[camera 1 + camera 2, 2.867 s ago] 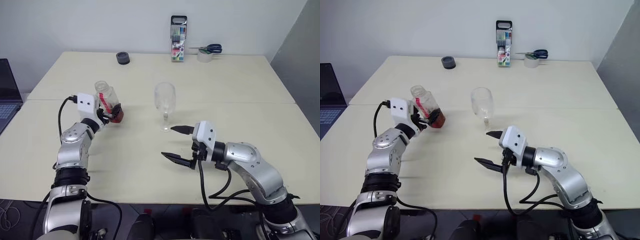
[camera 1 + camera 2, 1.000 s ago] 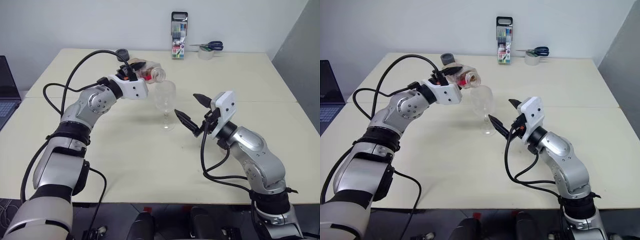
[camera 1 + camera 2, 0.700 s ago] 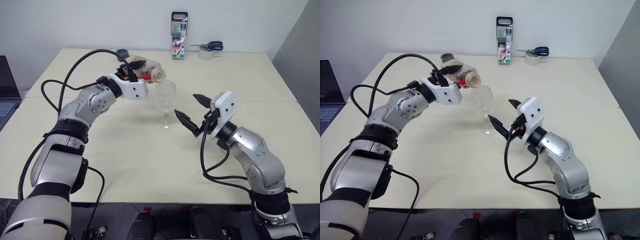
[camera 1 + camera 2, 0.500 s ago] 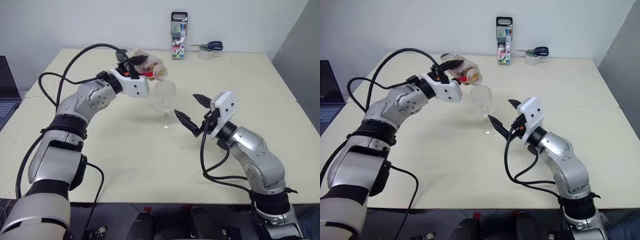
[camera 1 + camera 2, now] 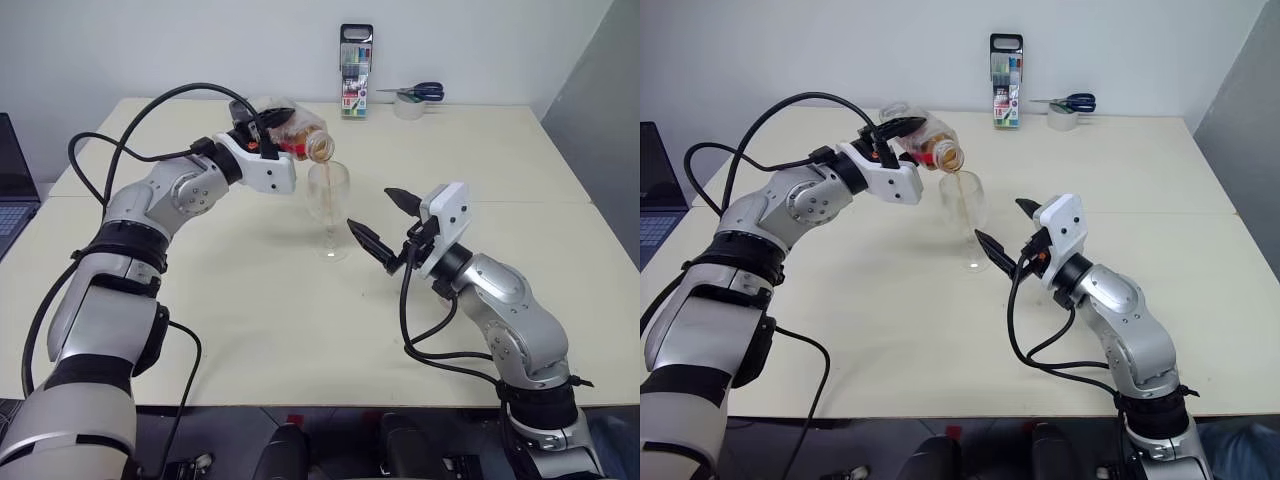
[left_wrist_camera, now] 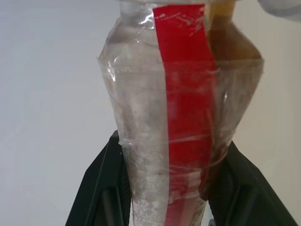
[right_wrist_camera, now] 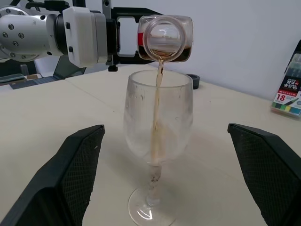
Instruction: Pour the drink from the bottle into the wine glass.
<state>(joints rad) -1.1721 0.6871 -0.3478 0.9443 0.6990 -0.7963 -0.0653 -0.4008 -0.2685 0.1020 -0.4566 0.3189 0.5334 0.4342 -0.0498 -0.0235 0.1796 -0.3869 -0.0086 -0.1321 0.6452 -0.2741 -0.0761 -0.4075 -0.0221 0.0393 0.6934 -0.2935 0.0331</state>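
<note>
The bottle (image 5: 291, 138) lies tipped nearly on its side above the wine glass (image 5: 328, 196), with its open mouth over the rim. My left gripper (image 5: 262, 136) is shut on the bottle, its black fingers (image 6: 101, 186) clamping the base. A thin amber stream of the drink (image 7: 157, 101) falls from the mouth into the bowl, and more drink (image 6: 235, 52) pools in the bottle's lower side. The glass stands upright on the table. Just to the right of the glass, my right gripper (image 5: 370, 208) is open, its fingers (image 7: 77, 165) apart and pointing toward the glass without touching it.
A tall marker pack (image 5: 355, 73), scissors (image 5: 415, 93) and a tape roll (image 5: 408, 108) sit along the table's far edge. A laptop (image 5: 10, 190) lies off the table's left side. A black cable (image 5: 130, 130) arcs over my left arm.
My left gripper has rolled the bottle further over and lifted it slightly above the glass rim. The drink now streams into the glass. The right gripper has moved up and across, ending beside the glass.
</note>
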